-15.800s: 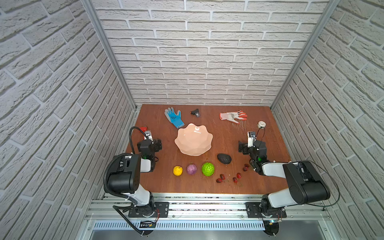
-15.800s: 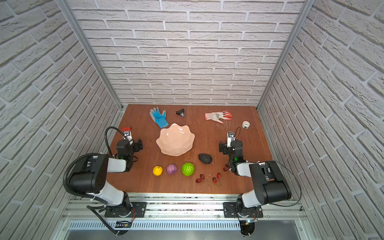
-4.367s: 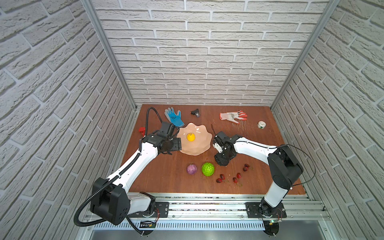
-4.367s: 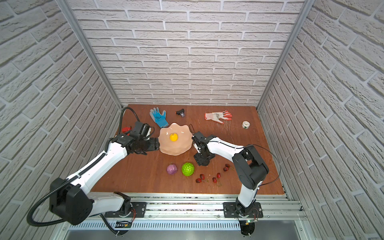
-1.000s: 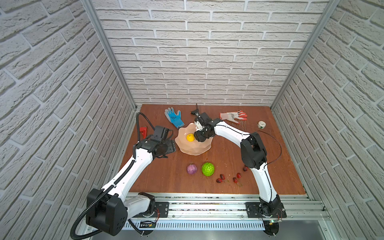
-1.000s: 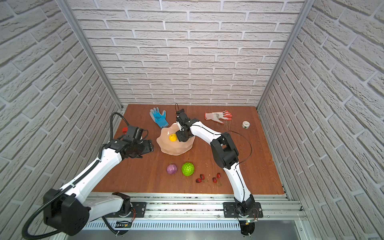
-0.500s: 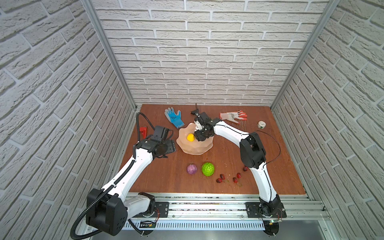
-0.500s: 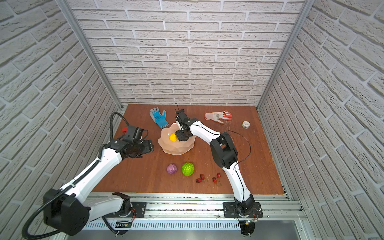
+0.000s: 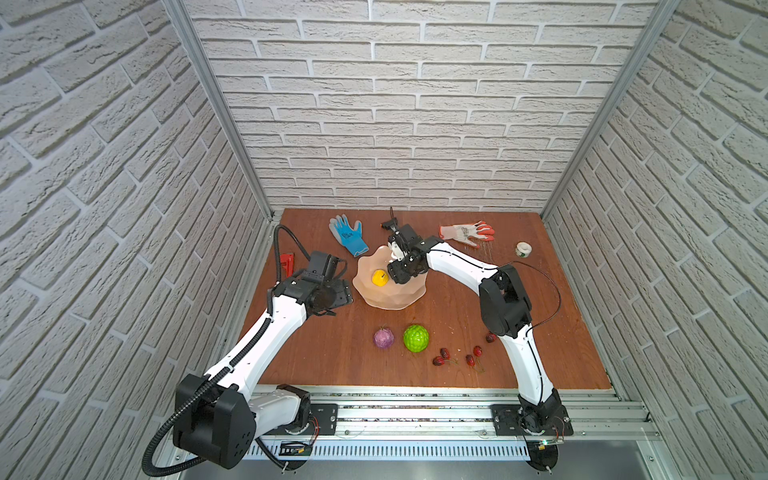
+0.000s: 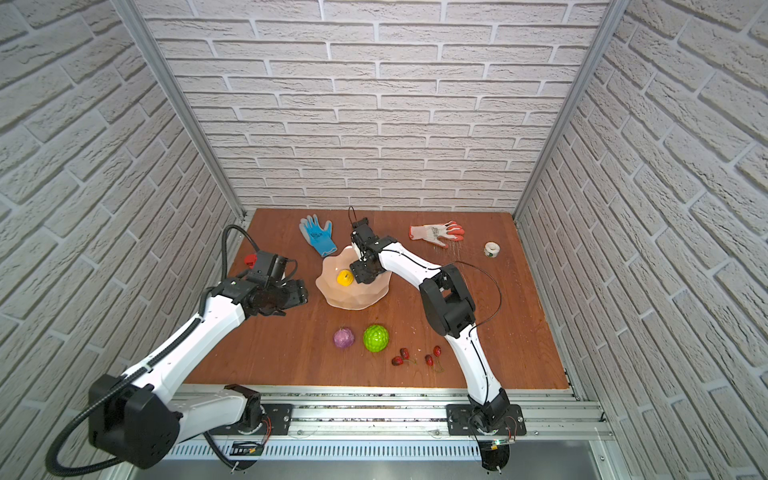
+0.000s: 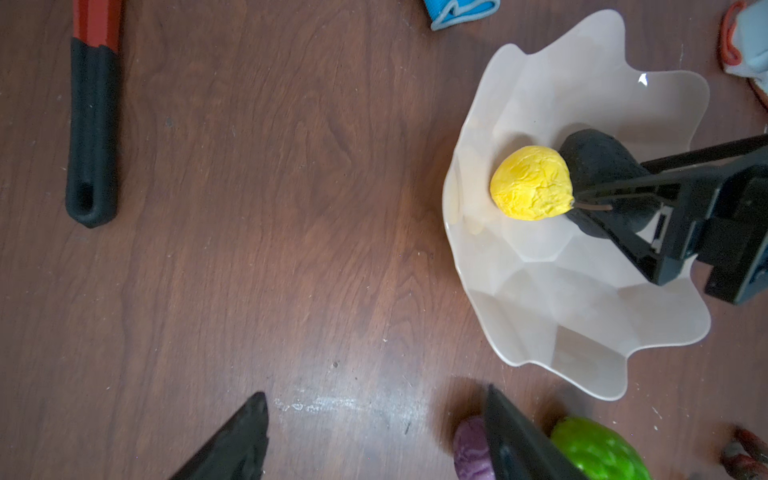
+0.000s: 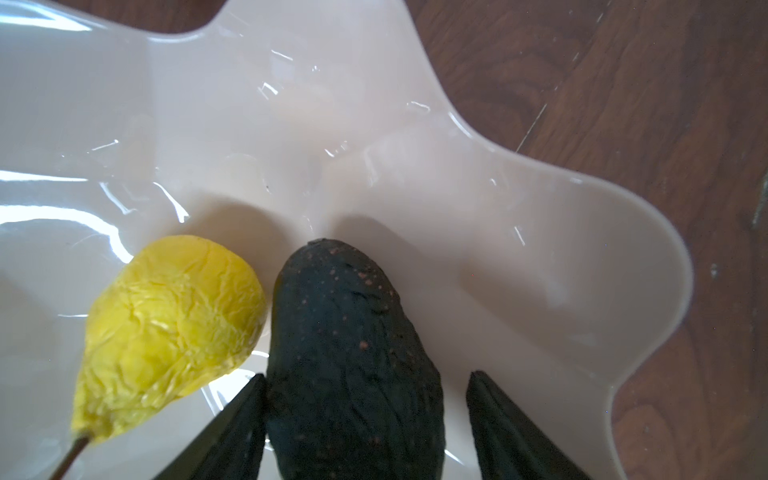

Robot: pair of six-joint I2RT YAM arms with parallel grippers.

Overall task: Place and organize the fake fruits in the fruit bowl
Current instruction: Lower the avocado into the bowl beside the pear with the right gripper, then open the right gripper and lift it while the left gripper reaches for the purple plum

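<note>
White brick-pattern walls box in a brown wooden desk [image 9: 540, 316].

In both top views the fruit bowl [image 9: 388, 302] sits a little toward 11 o'clock from the desk's middle, with the yellow fruit [image 9: 379, 277] inside it. The right tool [image 9: 400, 275] reaches down into the bowl at 3 o'clock of that fruit. What lies under it is hidden here. The left tool [image 9: 344, 292] hangs just outside the rim at 9 o'clock. At 6 o'clock of the bowl, well apart from it, the purple fruit [image 9: 383, 338] and green ball [image 9: 415, 338] lie side by side. The cherries [image 9: 444, 354] are scattered between 4 and 5 o'clock.

The left wrist view shows the left tool spread wide over bare desk, carrying nothing. It also shows the avocado [image 11: 598, 166] down on the bowl's floor, touching the yellow fruit, with the right tool straddling it.

In the right wrist view one finger [image 12: 241, 415] rests against the avocado's flank and the other stands off with a clear gap. The right tool is therefore released, and the avocado rests in the bowl.

The step in hand looks like the let-go. It would go best with the right tool spread until both sides clear, then lifted straight up. A sideways pull would likely roll the avocado against the yellow fruit or skid the glossy bowl.
</note>
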